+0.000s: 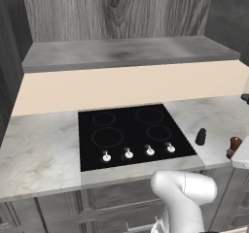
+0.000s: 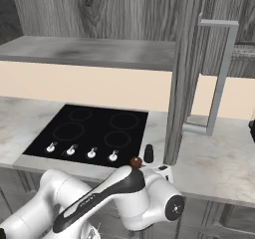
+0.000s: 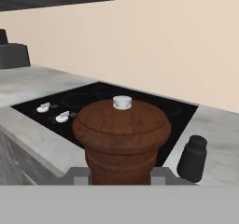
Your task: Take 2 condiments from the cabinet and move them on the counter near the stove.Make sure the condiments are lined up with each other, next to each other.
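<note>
Fingers (image 3: 161, 174) clenched on the base of the brown pepper mill (image 3: 121, 141), gripper (image 3: 120, 177) holding it upright, probably so it sets down flat. Mill: turned reddish wood, domed cap, small white knob. It sits low over the counter (image 1: 214, 118), right of the stove (image 1: 131, 132), just beside the black shaker (image 3: 191, 158) already standing there; likely being lined up.

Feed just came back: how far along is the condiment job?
Done: the black shaker stands on the counter right of the stove. In hand: the end effector is shut on the brown mill, close to the shaker. Left: set it down beside the shaker and release.
</note>
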